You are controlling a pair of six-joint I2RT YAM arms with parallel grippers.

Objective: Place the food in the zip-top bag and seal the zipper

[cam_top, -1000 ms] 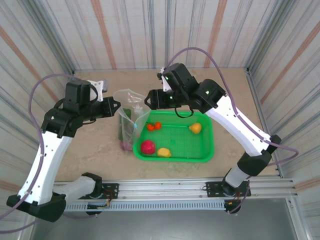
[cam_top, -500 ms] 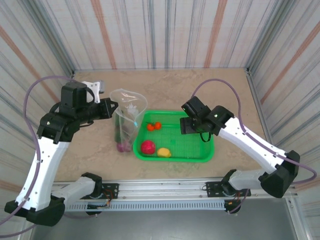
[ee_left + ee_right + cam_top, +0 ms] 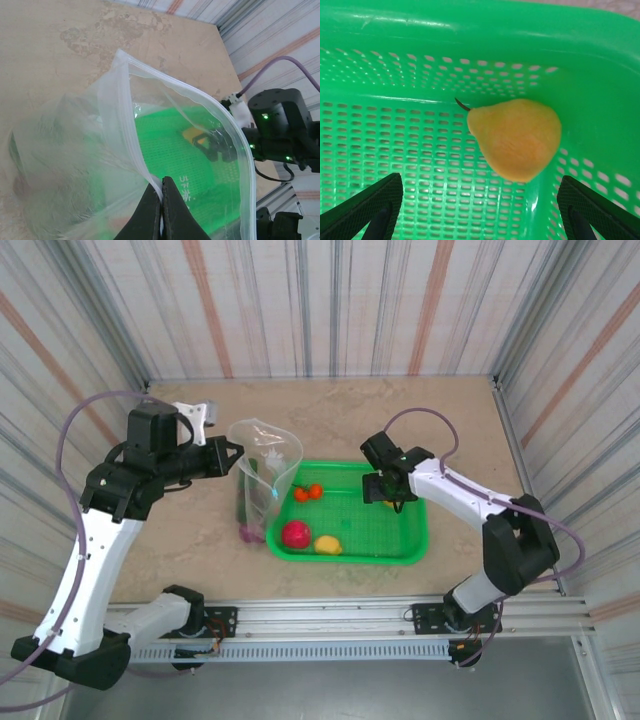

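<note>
Overhead, the left gripper [image 3: 236, 453] held the near rim of the zip-top bag [image 3: 262, 480], which stood open just left of the green basket [image 3: 350, 558] with a few dark pieces of food in its bottom. The right gripper [image 3: 385, 490] hung over the basket's far right corner, and a red fruit [image 3: 295, 534], a yellow one [image 3: 327, 544] and two small tomatoes [image 3: 308, 492] lay elsewhere in it. From the left wrist, the fingers were closed tight on the zipper [image 3: 131, 135], with the film sagging below it: soft, slippery stuff, probably best held by that stiffer strip. From the right wrist, the jaws gaped wide and empty on either side of an orange-yellow pear [image 3: 517, 140] lying close against the basket wall. It looked light, hard and smooth, likely to squirt out of a glancing pinch. The broad belly seemed the place to grip, though the wall left one finger little room.
</note>
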